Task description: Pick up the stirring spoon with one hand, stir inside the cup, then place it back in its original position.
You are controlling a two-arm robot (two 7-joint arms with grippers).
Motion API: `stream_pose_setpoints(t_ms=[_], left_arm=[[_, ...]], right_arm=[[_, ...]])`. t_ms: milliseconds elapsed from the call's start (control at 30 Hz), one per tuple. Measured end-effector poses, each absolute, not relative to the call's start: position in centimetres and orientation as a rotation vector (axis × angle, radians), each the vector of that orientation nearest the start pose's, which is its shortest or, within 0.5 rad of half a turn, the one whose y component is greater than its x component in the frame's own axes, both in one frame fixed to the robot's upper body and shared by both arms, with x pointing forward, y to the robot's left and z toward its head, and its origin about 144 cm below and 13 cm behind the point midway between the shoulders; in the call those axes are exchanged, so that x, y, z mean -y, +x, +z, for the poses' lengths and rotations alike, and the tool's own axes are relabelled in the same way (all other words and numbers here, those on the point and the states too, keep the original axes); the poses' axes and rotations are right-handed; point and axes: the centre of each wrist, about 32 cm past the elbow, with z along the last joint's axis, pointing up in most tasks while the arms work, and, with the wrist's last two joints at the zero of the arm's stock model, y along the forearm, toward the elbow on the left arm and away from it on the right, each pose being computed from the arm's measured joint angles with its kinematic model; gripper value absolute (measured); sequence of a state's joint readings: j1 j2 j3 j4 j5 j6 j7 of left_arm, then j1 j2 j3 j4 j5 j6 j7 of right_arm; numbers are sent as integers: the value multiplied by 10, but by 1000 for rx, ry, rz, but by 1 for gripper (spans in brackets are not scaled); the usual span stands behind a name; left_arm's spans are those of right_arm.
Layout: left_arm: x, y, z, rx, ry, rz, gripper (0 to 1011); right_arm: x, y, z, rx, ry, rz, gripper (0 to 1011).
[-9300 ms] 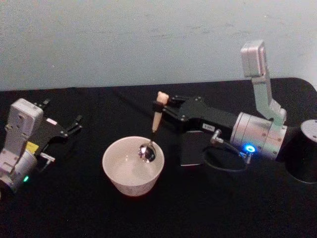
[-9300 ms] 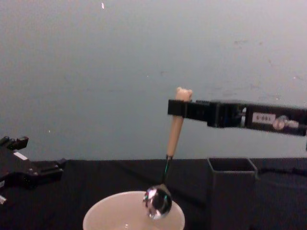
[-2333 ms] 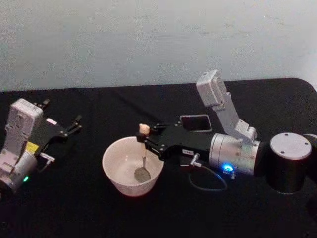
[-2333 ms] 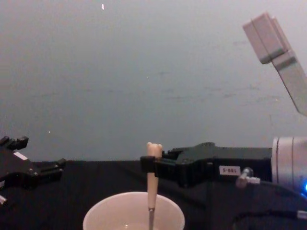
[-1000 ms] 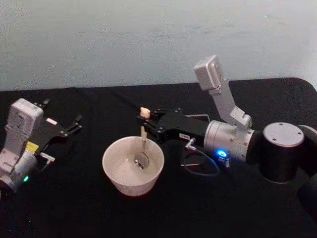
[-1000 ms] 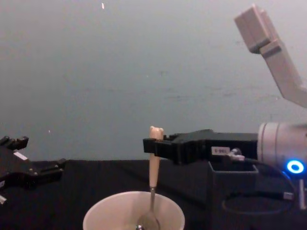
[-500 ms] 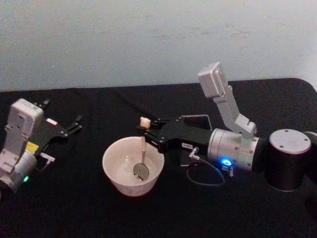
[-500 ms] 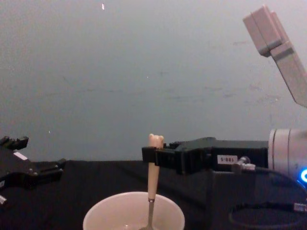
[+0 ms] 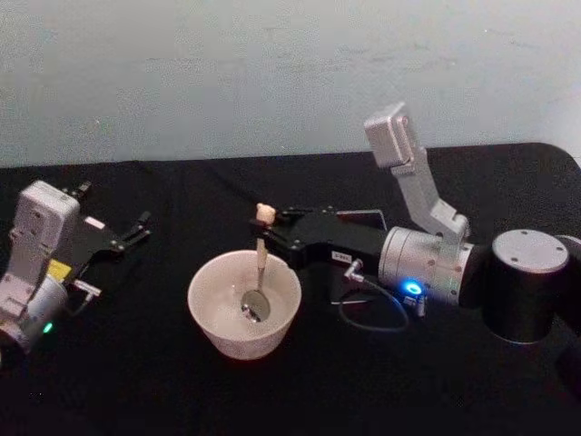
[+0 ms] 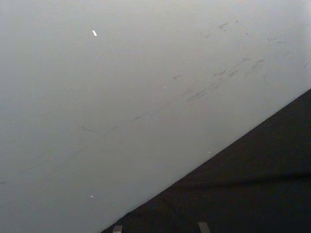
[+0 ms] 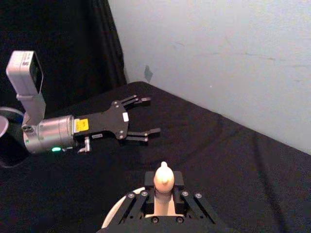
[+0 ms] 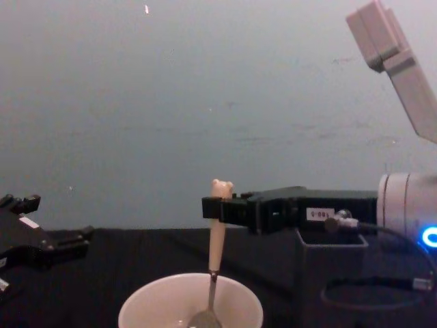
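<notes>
Stirring spoon [image 9: 260,265] stands upright, its bowl down inside the cup [image 9: 201,272]; your right gripper [image 9: 266,226] clamps the top of its handle. Your left gripper [image 9: 114,207] sits spread open, well apart.

Nothing reads clearly. A small white label [image 12: 319,214] on the right gripper [image 12: 217,210] carries dark characters, too blurred to make out; a yellow sticker [image 11: 81,125] on the left gripper [image 11: 149,115] is likewise illegible
</notes>
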State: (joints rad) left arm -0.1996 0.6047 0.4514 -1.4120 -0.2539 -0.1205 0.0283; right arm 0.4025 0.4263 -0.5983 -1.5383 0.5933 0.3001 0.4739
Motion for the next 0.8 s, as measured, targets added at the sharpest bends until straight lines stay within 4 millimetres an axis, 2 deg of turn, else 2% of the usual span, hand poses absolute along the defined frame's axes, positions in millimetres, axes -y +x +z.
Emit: stream_pose_setpoints(t_ms=[267,800], left_arm=[[-310,489,1140,285,304,1248,1001],[-310,489,1140,285,304,1248,1001]], right_arm=[[192,525,1225,-187,-108,-593,212],[213,531,1260,-227,-6,-664,212]])
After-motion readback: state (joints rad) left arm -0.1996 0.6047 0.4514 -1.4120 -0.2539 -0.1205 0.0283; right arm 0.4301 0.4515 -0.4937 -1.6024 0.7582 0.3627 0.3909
